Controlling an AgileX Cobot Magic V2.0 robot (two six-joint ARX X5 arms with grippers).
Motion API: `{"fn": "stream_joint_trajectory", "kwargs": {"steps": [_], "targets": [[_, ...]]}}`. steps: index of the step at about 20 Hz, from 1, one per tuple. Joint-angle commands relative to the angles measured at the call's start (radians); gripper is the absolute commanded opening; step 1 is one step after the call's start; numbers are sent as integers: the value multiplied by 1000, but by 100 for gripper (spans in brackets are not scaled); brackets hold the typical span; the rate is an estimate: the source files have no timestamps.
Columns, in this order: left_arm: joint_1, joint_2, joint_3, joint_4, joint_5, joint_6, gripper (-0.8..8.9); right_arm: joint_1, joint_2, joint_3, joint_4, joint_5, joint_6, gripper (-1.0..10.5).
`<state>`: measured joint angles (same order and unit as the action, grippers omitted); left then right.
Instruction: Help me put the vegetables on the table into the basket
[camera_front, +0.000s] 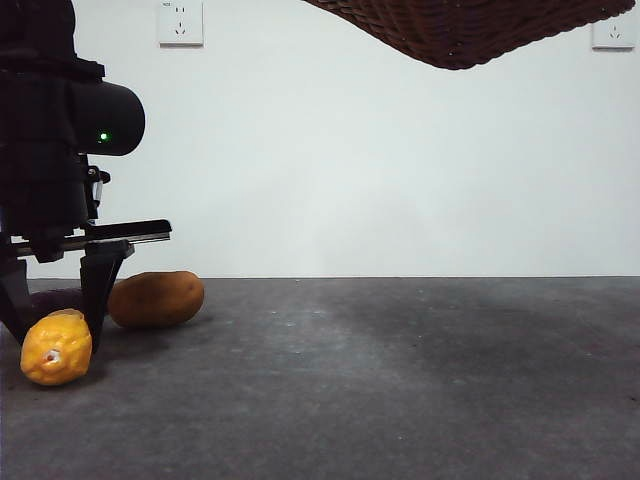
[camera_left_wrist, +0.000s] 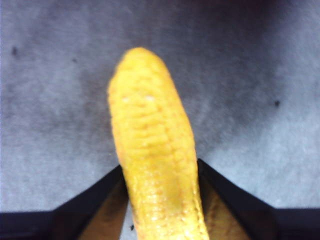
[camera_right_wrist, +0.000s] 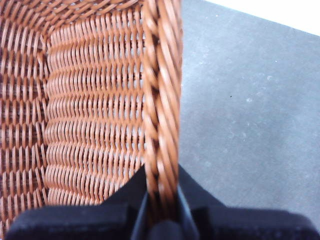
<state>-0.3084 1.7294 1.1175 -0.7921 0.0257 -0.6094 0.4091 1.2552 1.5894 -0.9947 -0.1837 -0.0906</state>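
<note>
Left end effector (camera_front: 55, 330) clamps the corn (camera_front: 56, 347) low on the surface (camera_front: 400, 380); right end effector (camera_right_wrist: 162, 212) pinches the basket (camera_right_wrist: 95, 115) rim aloft. Risk: corn slipping out endwise, basket swinging.

Right hand (camera_right_wrist: 162, 210) clamps basket (camera_right_wrist: 95, 115) rim above table (camera_right_wrist: 250, 110).

Plain white wall (camera_front: 380, 170), two wall sockets (camera_front: 180, 22), even light

Even, soft indoor light, no glare. Front view sharp; arm silhouetted black against bright wall (camera_front: 400, 150). Faint shadows on table (camera_front: 400, 380). Left wrist view blurry: corn (camera_left_wrist: 152, 150) out of focus. Right wrist basket (camera_right_wrist: 95, 115) fairly crisp.
</note>
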Motion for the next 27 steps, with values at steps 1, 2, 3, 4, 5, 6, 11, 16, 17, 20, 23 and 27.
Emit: {"fn": "stream_joint_trajectory", "kwargs": {"steps": [1,2,3,4,5,6,11,16,17,20,23,27], "targets": [[-12,-14,-2,-1,-1,106,-7,1,-6,5,12,-10,8,-12],[-14,-38,-2,6,0,135,-7,1,-1,5,3,-10,8,-12],[-14,-69,-2,17,0,164,-8,1,6,5,-8,-9,8,-12],[-14,-116,-2,30,0,202,-8,1,18,3,-19,-9,8,-12],[-14,-161,-2,36,0,232,-8,1,29,2,-27,-9,11,-12],[-14,-217,-2,43,0,270,-8,1,43,-1,-30,-9,17,-12],[-37,-558,-5,26,7,410,-8,1,104,-71,-1,-11,79,-12],[-124,-853,-13,-61,50,425,-7,3,104,-328,214,-90,216,-12],[-151,-897,-19,-75,54,404,-7,4,104,-375,261,-90,249,-12],[-238,-993,-87,-79,60,293,-7,19,104,-503,403,-91,351,-12],[-331,-1020,-220,16,79,181,-8,45,104,-597,515,-96,429,-12],[-475,-894,-299,332,111,43,-8,116,104,-645,582,-58,485,-12]]}}
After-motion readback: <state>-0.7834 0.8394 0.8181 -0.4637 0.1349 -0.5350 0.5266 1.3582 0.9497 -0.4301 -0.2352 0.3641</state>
